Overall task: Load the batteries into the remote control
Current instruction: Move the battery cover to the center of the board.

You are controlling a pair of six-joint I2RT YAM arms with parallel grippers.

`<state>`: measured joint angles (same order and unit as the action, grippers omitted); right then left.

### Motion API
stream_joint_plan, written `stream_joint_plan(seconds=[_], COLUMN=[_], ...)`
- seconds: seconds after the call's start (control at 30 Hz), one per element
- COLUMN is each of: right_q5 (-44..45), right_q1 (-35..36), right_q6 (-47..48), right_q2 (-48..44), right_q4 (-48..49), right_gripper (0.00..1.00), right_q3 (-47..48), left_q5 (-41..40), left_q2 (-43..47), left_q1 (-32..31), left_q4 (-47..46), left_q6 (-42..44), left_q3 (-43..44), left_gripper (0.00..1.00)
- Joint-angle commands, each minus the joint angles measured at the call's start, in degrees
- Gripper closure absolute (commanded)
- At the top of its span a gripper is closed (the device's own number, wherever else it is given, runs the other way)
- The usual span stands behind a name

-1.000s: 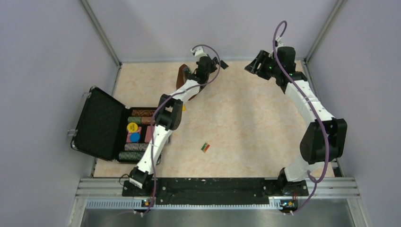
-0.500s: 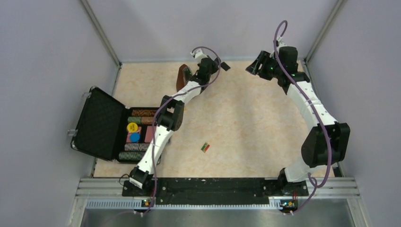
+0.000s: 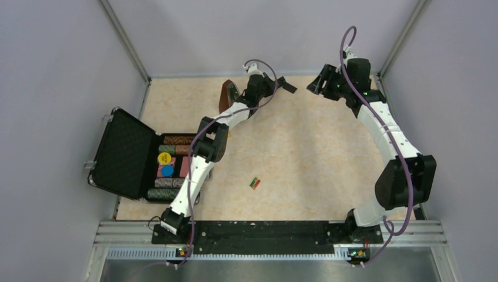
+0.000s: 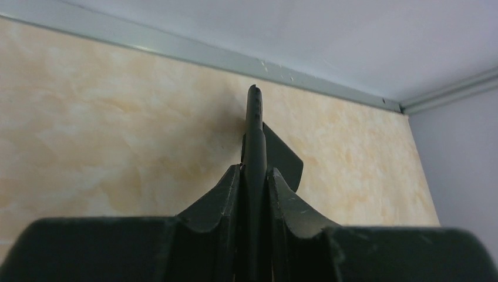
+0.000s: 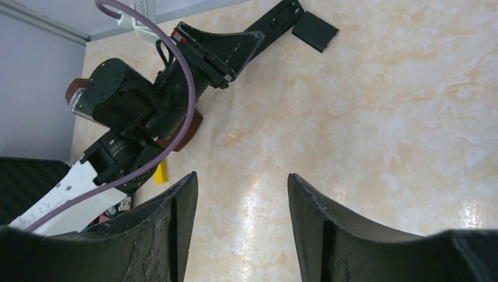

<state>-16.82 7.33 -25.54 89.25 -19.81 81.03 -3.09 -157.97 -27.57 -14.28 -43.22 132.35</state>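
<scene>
At the back of the table my left gripper [image 3: 265, 87] is shut on the remote control [image 3: 286, 86], a slim black bar that sticks out to the right. The left wrist view shows the remote control [image 4: 253, 129] edge-on, clamped between both fingers of the left gripper [image 4: 254, 169]. From the right wrist, the remote control [image 5: 276, 20] shows an open compartment at its tip. The batteries [image 3: 255, 183], tiny and striped green and red, lie mid-table, far from both grippers. My right gripper [image 3: 325, 81] hovers open to the right of the remote, and nothing sits between the fingers of the right gripper [image 5: 241, 176].
A small flat black square piece [image 5: 315, 30] lies on the table just past the remote's tip. A brown metronome [image 3: 225, 96] stands beside the left wrist. An open black case [image 3: 126, 153] with chips sits at the left. A yellow block [image 5: 161, 172] lies near the left arm.
My left gripper has swung the remote to the right, toward the right gripper. The right arm has shifted slightly. The batteries have not moved.
</scene>
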Motion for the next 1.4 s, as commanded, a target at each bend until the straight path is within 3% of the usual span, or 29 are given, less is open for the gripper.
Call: stream_joint_plan(seconds=[0.0, 0.17, 0.33, 0.6, 0.73, 0.93, 1.37], right_q5=[3.14, 7.39, 12.23, 10.5, 9.34, 8.14, 10.49], right_q1=[-0.27, -0.31, -0.45, -0.31, -0.31, -0.35, -0.5], right_q6=[0.38, -2.22, -5.83, -8.59, -10.49, -21.09, -31.62], right_q2=[-3.03, -1.92, 6.4, 24.4, 30.6, 35.08, 50.66], right_q4=[-0.16, -0.77, -0.99, 6.56, 12.56, 35.54, 32.63], right_gripper=[0.43, 0.43, 0.46, 0.74, 0.83, 0.83, 0.8], right_q3=[-0.22, -1.78, 3.12, 12.63, 15.31, 11.03, 24.41], left_q5=[10.75, 17.17, 16.06, 16.28, 17.16, 20.89, 23.88], left_q2=[7.03, 13.38, 22.04, 35.9, 42.1, 49.46, 60.39], left_q1=[-1.11, -3.31, -2.68, 0.9, 0.9, 1.71, 1.91], left_q4=[2.24, 1.75, 1.04, 1.31, 3.93, 4.43, 7.44], left_q6=[3.52, 11.22, 14.49, 16.93, 19.71, 20.28, 20.48], left_q3=[-6.42, -15.14, -25.63, -34.14, -38.24, -46.41, -53.03], left_gripper=[1.0, 1.0, 1.0, 1.0, 1.0, 1.0, 1.0])
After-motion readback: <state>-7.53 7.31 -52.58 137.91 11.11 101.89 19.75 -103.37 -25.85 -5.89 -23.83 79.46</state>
